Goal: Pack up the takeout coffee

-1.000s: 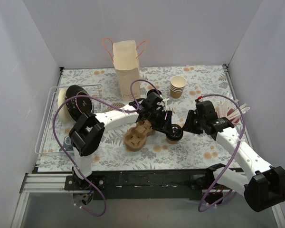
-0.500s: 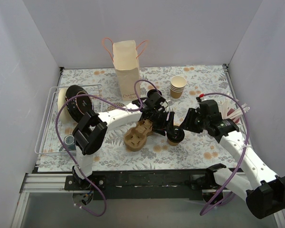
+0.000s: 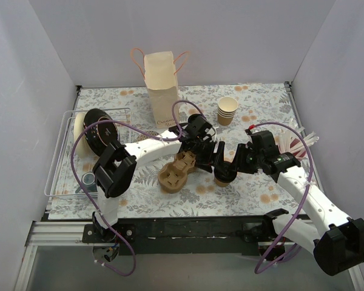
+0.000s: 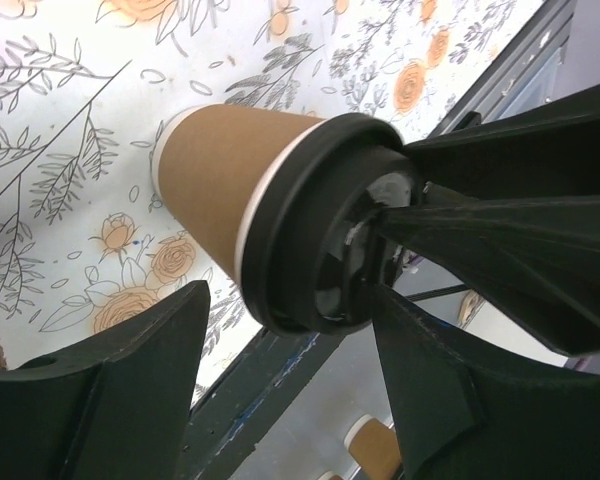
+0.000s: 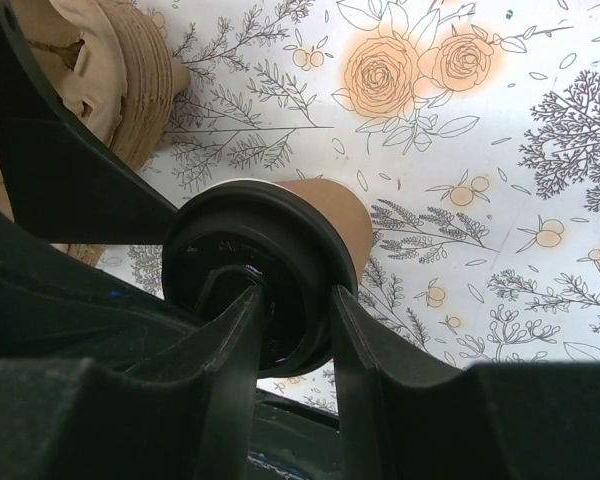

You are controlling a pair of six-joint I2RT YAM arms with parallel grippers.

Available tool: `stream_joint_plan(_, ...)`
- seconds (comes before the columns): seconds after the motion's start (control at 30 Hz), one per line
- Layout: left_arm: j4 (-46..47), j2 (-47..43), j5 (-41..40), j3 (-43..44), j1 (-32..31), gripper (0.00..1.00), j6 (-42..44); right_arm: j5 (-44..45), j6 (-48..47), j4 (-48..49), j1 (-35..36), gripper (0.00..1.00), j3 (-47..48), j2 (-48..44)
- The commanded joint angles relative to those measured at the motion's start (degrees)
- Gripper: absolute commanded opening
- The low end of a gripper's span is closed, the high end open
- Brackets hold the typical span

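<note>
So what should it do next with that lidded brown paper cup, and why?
Probably draw the left gripper back from the tan paper cup with the black lid: its fingers stand open either side, gripping nothing, while the right gripper is at the lid.

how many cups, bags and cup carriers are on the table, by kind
lidded coffee cup: 1
stack of lidless paper cups: 1 stack, its cups too small to count
paper bag: 1
pulp cup carrier: 1
total: 4, counting the stack as one
</note>
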Motion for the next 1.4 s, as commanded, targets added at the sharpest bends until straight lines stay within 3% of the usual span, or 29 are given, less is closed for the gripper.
stream_joint_plan(0.0,-1.19,-3.88,0.97,3.08,-0.08,0.65,1.79,1.07,-3.26,-0.24,0.24,0.40,-0.25,0.27)
stream_joint_plan(0.27,-7.77,-4.76,-5.26,3.52,1.67,0.60,4.69,1.51,-4.67,-0.85,0.24,0.38,-0.51,0.53)
stream_joint_plan(0.4,-6.82,-8.17,-6.07,1.15,3.61,0.56,4.96,1.69,-4.85,-0.94,0.59,0.37,-0.86,0.10)
stream_joint_plan(0.67,0.29,-10.21,0.60,-5.00,4.40,0.48,3.82,1.78,-4.67,-0.85,1.12,0.36,-1.12,-0.17)
stream_joint_plan(1.37,6.28,-4.59,2.28,-7.03,4.40,0.38,4.17,1.07,-4.32,-0.06,1.38,0.35,-2.35,-1.40)
